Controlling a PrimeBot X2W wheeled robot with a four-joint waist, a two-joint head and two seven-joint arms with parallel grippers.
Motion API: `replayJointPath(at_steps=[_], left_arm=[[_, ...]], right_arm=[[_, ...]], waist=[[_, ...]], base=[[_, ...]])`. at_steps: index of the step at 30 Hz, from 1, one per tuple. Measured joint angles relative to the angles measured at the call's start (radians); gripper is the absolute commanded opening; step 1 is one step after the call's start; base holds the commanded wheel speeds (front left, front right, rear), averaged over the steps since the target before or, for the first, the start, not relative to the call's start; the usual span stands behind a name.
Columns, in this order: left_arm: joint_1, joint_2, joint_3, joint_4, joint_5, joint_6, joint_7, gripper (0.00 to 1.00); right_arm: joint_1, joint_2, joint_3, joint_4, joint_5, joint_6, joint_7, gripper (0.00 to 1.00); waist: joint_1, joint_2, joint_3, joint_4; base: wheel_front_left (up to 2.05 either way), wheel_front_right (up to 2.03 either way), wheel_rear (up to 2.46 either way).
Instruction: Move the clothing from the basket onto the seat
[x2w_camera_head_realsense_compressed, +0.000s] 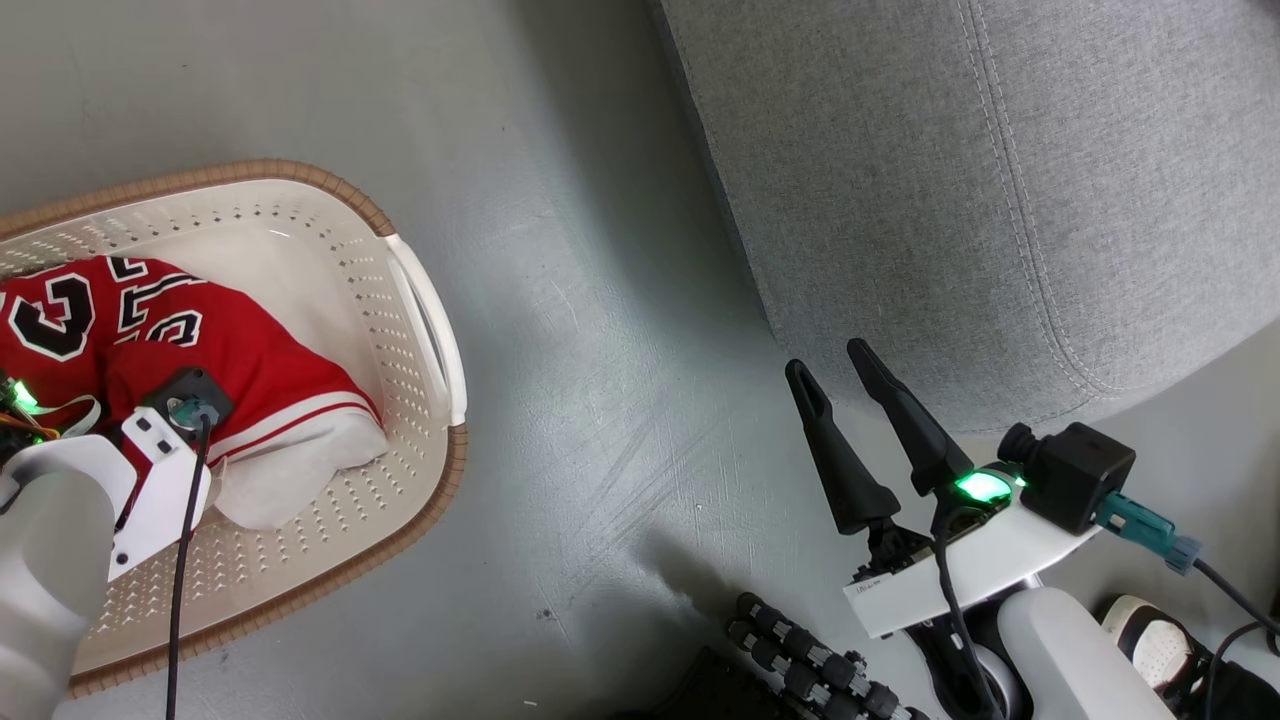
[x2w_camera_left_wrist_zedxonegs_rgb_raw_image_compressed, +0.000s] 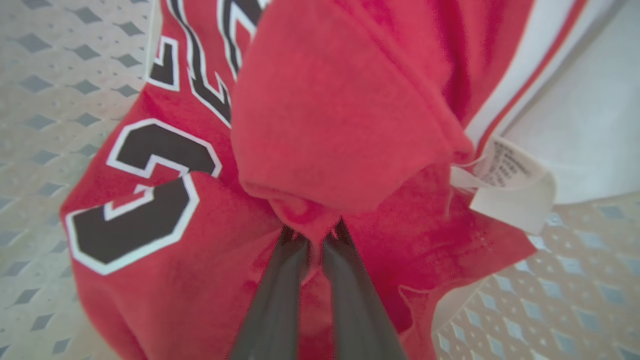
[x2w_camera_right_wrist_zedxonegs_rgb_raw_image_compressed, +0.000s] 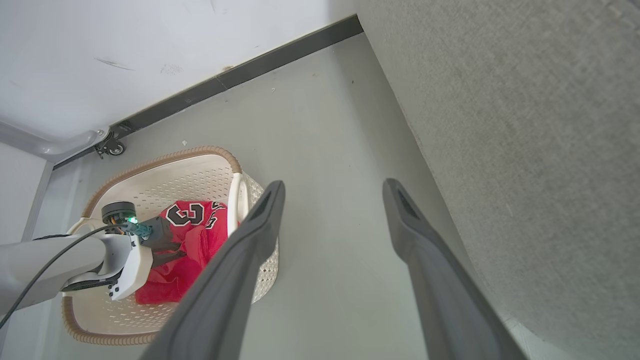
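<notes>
Clothing (x2w_camera_head_realsense_compressed: 250, 350) lies in a bright red heap in the basket (x2w_camera_head_realsense_compressed: 405, 330), a cream, perforated tub with a brown woven rim that stands on the grey floor (x2w_camera_head_realsense_compressed: 600, 400). Black numerals edged in white (x2w_camera_left_wrist_zedxonegs_rgb_raw_image_compressed: 140, 200) face up on the jersey. A band of white and red trim runs along the side of the heap nearest the basket's white handle, next to a patch of plain white cloth (x2w_camera_head_realsense_compressed: 290, 470). From here I can't tell whether that white cloth belongs to the jersey or to another garment. The left gripper (x2w_camera_left_wrist_zedxonegs_rgb_raw_image_compressed: 314, 237) is down inside the basket with its two dark fingers clenched on a small pucker of the red fabric, which bunches up above the tips. A white care tag (x2w_camera_left_wrist_zedxonegs_rgb_raw_image_compressed: 510, 185) sticks out beside the fold. The sofa (x2w_camera_head_realsense_compressed: 950, 200), big and grey with stitched seams, stands well apart from the basket across a strip of floor, and no clothing shows on the part in view. The right gripper (x2w_camera_head_realsense_compressed: 828, 358) hangs over the floor just beside the sofa's rounded corner, with its fingers spread wide and nothing between them.
</notes>
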Motion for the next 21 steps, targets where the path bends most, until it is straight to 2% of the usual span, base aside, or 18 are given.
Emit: replayJointPath(at_steps=[21], left_arm=[[-0.016,-0.018,-0.008,0.036,-0.016,-0.010,-0.026,0.00]], right_arm=[[-0.103,0.000,-0.012,0.002,0.000,0.000,0.000,1.00]], waist=[[0.0000,0.0000,-0.029,-0.003]], base=[[0.00,0.00,0.00]])
